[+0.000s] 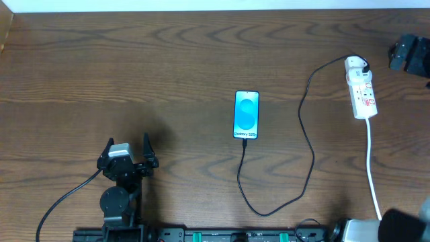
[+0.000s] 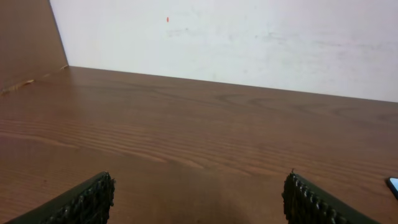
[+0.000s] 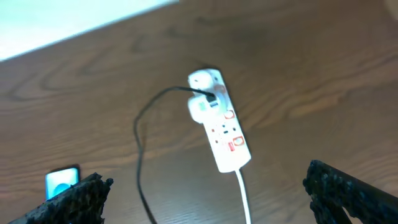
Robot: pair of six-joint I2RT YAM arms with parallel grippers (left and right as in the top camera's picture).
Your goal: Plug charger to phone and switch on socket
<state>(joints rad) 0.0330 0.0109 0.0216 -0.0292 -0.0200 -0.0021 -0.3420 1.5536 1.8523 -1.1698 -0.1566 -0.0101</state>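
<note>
The phone (image 1: 246, 114) lies mid-table, blue screen up. The charger (image 1: 310, 154), a thin black cable, runs from the phone's near end in a loop to the socket (image 1: 361, 91), a white strip at the far right, where its black plug sits in the far outlet. My left gripper (image 1: 127, 141) is open and empty at the near left, far from the phone. In the right wrist view my right gripper (image 3: 206, 177) is open and empty above and short of the socket (image 3: 217, 127), with the cable (image 3: 140, 124) and the phone (image 3: 62, 180) to its left.
The socket's white cord (image 1: 369, 161) runs toward the near right, where the right arm (image 1: 403, 225) shows. My right gripper hangs at the right edge, right of the socket. The phone's corner (image 2: 393, 185) shows at the left wrist view's right edge.
</note>
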